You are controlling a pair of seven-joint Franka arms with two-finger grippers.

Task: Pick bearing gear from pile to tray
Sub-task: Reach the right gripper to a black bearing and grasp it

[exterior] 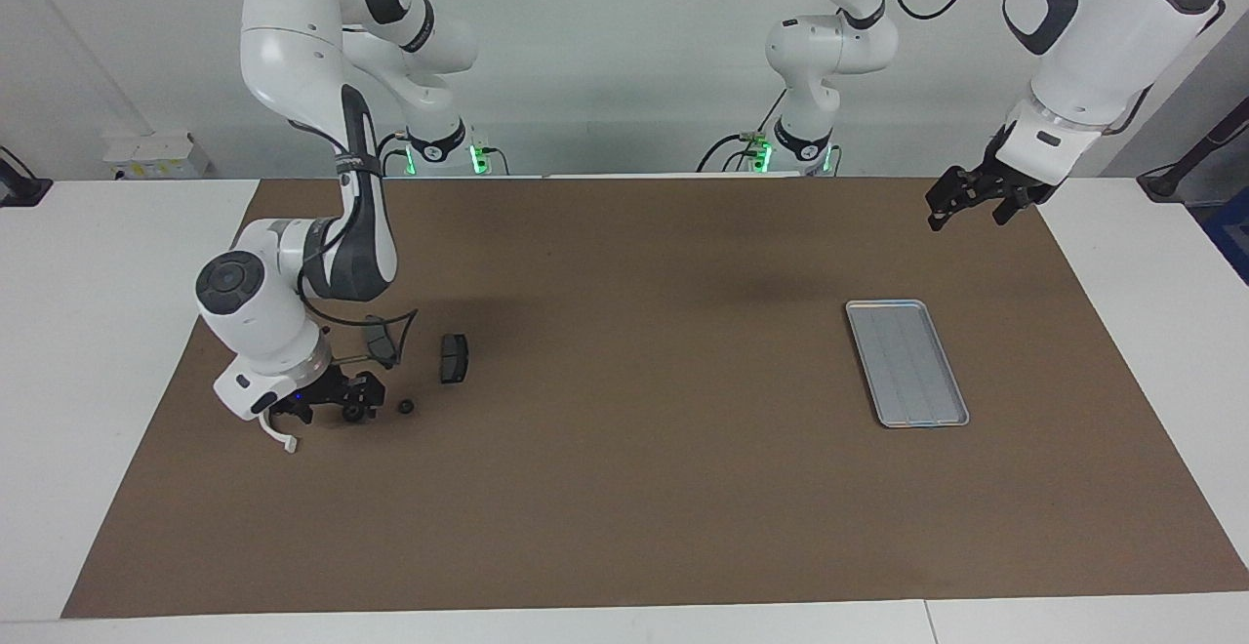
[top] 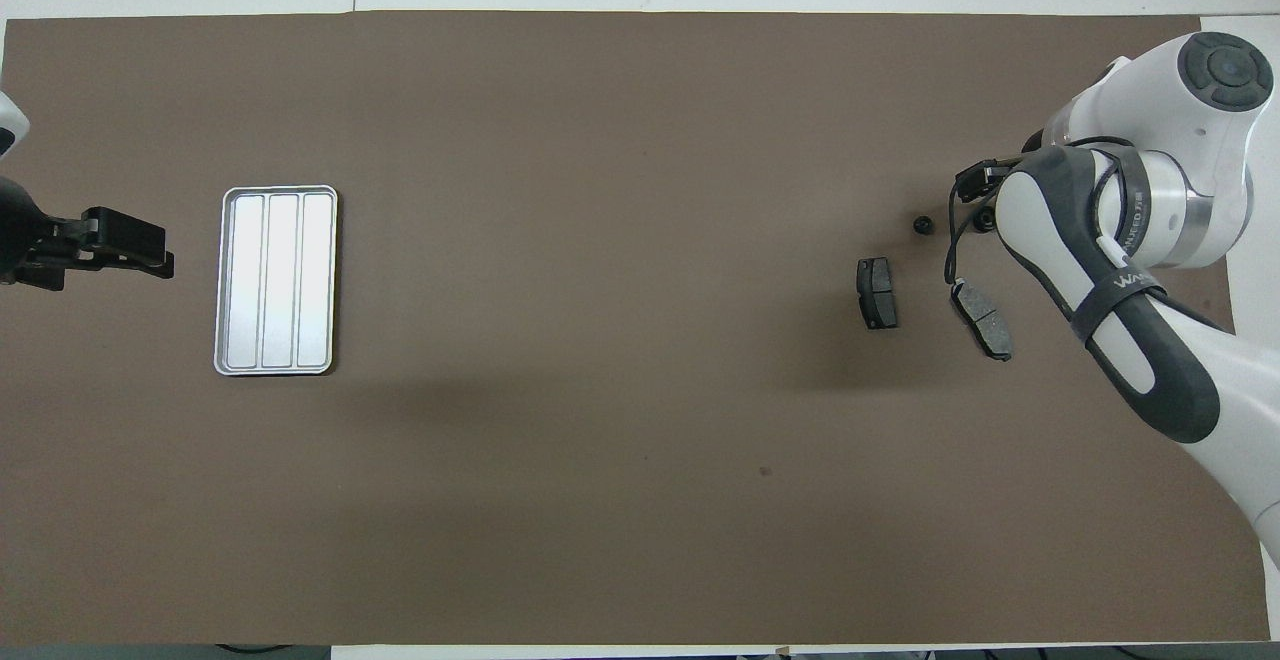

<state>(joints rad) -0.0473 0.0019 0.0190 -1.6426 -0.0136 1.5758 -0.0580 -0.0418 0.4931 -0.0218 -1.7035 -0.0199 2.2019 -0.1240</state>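
Note:
The pile lies at the right arm's end of the table. It holds two black bearing gears, one (exterior: pixel 354 414) at my right gripper (exterior: pixel 337 407) and a smaller one (exterior: pixel 405 407) beside it. My right gripper is open and low on the mat, with its fingers at the first gear; whether they touch it does not show. From overhead the arm hides only part of that gear (top: pixel 985 220). The silver tray (exterior: pixel 907 363) sits at the left arm's end. My left gripper (exterior: pixel 966 200) waits open in the air, over the mat nearer to the table's end than the tray.
Two dark brake pads (exterior: pixel 454 358) (exterior: pixel 381 342) lie nearer to the robots than the gears. A white half-ring bracket (exterior: pixel 281 437) pokes out from under the right gripper. The brown mat (exterior: pixel 624 488) covers the table.

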